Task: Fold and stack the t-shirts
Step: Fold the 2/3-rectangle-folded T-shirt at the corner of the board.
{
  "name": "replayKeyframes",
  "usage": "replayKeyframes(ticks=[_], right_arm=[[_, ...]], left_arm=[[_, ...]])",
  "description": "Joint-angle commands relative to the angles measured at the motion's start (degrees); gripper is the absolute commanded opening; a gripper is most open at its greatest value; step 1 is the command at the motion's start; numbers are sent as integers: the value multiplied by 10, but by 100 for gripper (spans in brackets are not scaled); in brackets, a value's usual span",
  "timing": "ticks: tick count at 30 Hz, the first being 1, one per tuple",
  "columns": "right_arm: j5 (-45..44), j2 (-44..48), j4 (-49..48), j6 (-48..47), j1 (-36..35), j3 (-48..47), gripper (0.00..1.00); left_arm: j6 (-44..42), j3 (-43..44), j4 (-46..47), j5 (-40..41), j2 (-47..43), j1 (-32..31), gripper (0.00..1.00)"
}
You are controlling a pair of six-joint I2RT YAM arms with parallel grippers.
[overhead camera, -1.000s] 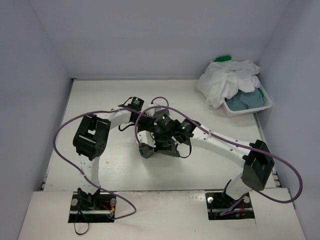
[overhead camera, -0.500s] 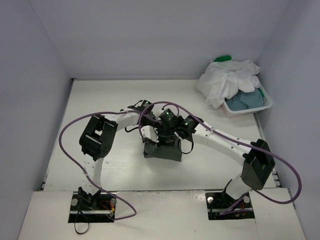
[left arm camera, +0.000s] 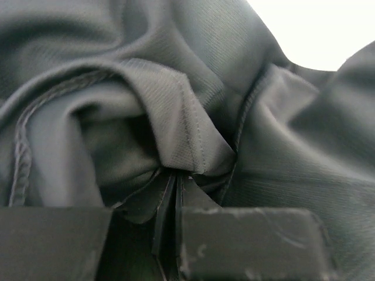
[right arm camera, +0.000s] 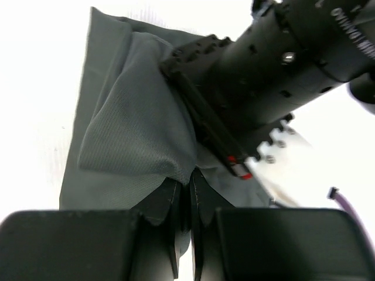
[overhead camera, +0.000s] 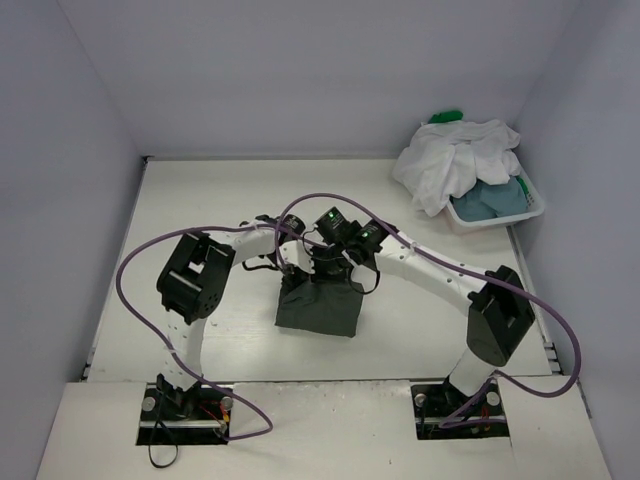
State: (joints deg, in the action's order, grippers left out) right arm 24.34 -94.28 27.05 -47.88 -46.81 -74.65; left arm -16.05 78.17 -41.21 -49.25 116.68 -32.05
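Observation:
Both grippers hold a dark grey t-shirt [overhead camera: 320, 308] over the middle of the table, and it spreads down from them as a rough rectangle. My left gripper [overhead camera: 298, 268] is shut on a bunched fold with a stitched hem [left arm camera: 187, 134]. My right gripper [overhead camera: 338, 272] is shut on a fold of the same cloth [right arm camera: 129, 134], close beside the left gripper's black body [right arm camera: 263, 70]. A white t-shirt [overhead camera: 455, 165] is heaped over the basket at the back right. A dusty blue-grey one [overhead camera: 492, 198] lies under it and a bright green one [overhead camera: 445, 117] shows behind.
The white plastic basket [overhead camera: 490, 220] stands in the back right corner against the right wall. Purple cables [overhead camera: 150, 250] loop from both arms. Walls close the table on the left, back and right.
Both grippers have stayed over the middle of the table, still shut on the dark grey shirt. The cloth, bunched a second ago, now spreads out below them.

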Motion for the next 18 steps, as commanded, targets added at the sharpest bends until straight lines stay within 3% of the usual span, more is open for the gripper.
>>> replayKeyframes(ticks=[1,6,18], right_arm=[[7,-8,-9,-10,9,-39,0],[11,-17,-10,-10,12,-48,0],[20,-11,-11,-4,12,-43,0]], left_arm=[[-62,-3,-72,-10,-27,-14,0],[-72,13,-93,-30,-31,-20,0],[17,116,-10,15,-95,24,0]])
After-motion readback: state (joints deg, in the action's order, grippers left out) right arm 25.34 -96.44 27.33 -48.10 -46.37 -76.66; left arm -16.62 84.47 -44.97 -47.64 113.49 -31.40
